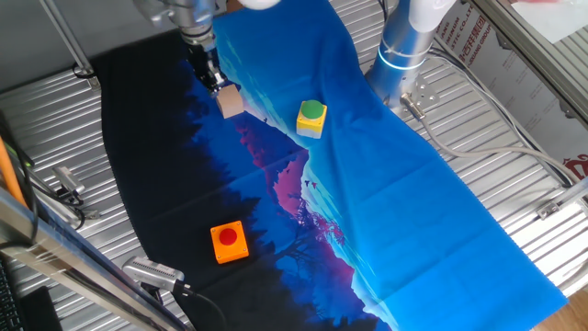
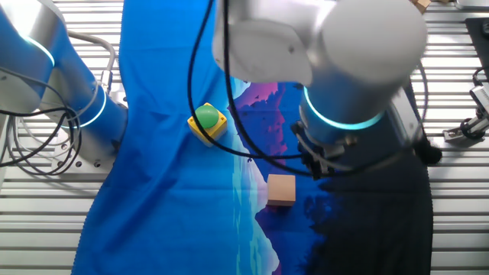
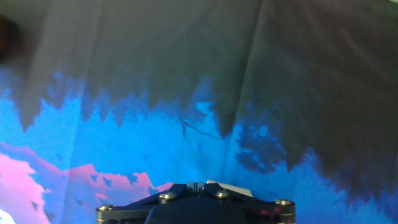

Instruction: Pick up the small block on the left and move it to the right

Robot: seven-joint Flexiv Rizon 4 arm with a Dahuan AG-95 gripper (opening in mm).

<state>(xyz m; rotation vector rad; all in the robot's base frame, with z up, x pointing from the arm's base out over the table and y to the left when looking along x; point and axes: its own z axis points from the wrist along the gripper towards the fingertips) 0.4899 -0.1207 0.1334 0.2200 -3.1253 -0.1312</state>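
While the gripper (image 1: 213,77) is hanging low over the dark end of the printed cloth (image 1: 413,202), its fingertips are sitting just beside the small block (image 1: 231,101), at the block's upper-left edge in one fixed view. Whether the fingers are touching the block or closed on it is not something I can tell: that view shows only their dark outline, and the other fixed view has the arm's big grey wrist (image 2: 344,46) covering them entirely. The hand view is no help, showing only the dark fingers at the bottom edge and cloth beyond, with a pale sliver of the block just behind the fingers.

The small block is resting on the cloth, apparently flat, near the boundary where the black part gives way to blue and purple; in the other fixed view it (image 2: 280,189) is standing apart from the arm's shadowed bulk. The yellow block with green circle (image 1: 311,119) is lying near it on the blue fabric, and the orange block with red circle (image 1: 229,242) is lying well apart, toward the near edge of the cloth.

Judging from this, the task is looking early: the block seems not yet lifted, so securing the grasp, raising it and carrying it rightward are probably all remaining. The metal table (image 1: 514,110) is showing around the cloth.
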